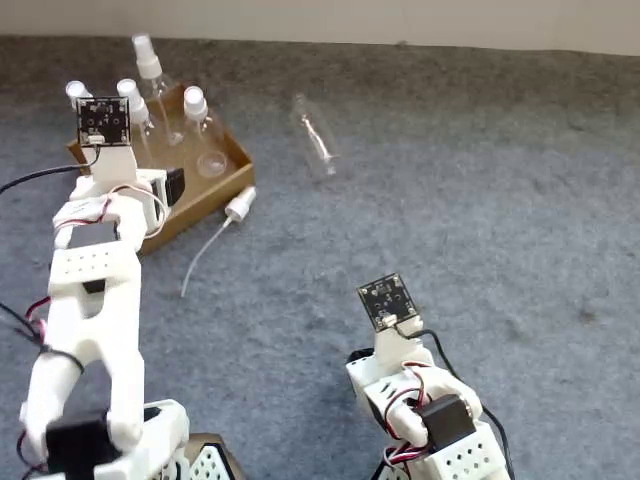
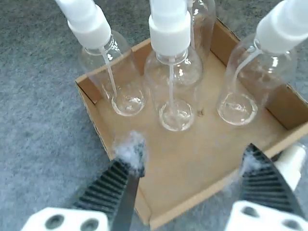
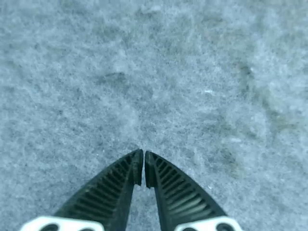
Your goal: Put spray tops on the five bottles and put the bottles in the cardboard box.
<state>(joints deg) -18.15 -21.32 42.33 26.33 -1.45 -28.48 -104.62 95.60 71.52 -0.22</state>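
Note:
The cardboard box (image 1: pixel 212 196) sits at the far left and holds several clear bottles with white spray tops, one of them (image 1: pixel 195 108) near its right wall. In the left wrist view these bottles (image 2: pixel 171 72) stand upright on the box floor (image 2: pixel 202 154). My left gripper (image 2: pixel 192 171) hangs open just above the box's near part, holding nothing. A bare bottle (image 1: pixel 313 135) lies on the carpet right of the box. A loose spray top (image 1: pixel 240 205) with its thin tube lies by the box's right corner. My right gripper (image 3: pixel 144 168) is shut on nothing, low over bare carpet.
Grey carpet (image 1: pixel 480 220) covers the whole table. The left arm (image 1: pixel 95 270) stretches from the near left edge toward the box. The right arm comes in from the near edge, right of the middle. White fluff clings to the left fingertips (image 2: pixel 130 154).

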